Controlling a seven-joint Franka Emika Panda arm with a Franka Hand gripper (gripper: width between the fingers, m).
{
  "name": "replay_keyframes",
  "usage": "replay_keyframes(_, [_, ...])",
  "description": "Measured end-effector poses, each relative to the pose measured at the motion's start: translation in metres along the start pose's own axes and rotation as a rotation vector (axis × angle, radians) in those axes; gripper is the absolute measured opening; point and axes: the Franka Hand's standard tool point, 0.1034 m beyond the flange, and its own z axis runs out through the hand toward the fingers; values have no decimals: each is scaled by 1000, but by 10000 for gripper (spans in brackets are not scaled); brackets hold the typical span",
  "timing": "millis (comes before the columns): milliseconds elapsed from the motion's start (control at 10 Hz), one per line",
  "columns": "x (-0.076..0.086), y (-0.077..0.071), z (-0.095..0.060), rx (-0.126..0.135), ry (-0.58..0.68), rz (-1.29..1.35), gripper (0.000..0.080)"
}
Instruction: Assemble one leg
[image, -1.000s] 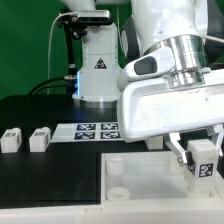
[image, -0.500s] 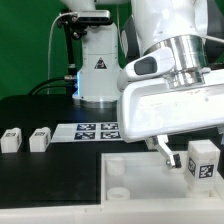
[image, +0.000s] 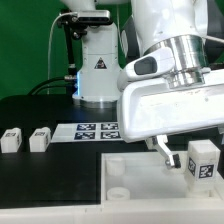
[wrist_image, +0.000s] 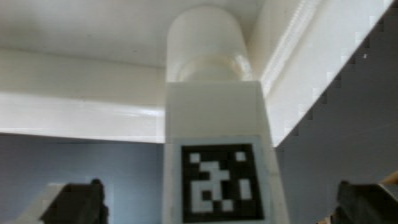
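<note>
Exterior view's left: two spare legs (image: 10, 139) sit beside the marker board (image: 95, 130); ignore them. Toward that view's right, the leg (image: 203, 163) stands upright at the white panel (image: 130, 185) corner, probably in its socket. Gripper (wrist_image: 217, 205) jaws are spread, one finger on each side of the leg, neither touching. Centre on it and close square before turning, so it doesn't tilt.

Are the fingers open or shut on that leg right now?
Open. In the wrist view the fingers sit apart from the leg, dark gap on each side.
</note>
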Motion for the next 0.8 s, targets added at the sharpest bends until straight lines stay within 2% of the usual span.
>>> replay_keyframes(200, [14, -3, -15, 5, -33, 5, 649])
replay_keyframes(300, [17, -5, -17, 18, -104, 4, 649])
replay_keyframes(400, [23, -4, -16, 22, -124, 5, 649])
replay_keyframes(500, [21, -6, -13, 35, -198, 11, 649])
replay_keyframes(600, [16, -8, -12, 56, -336, 21, 649])
replay_keyframes(800, [17, -7, -6, 80, -468, 27, 649])
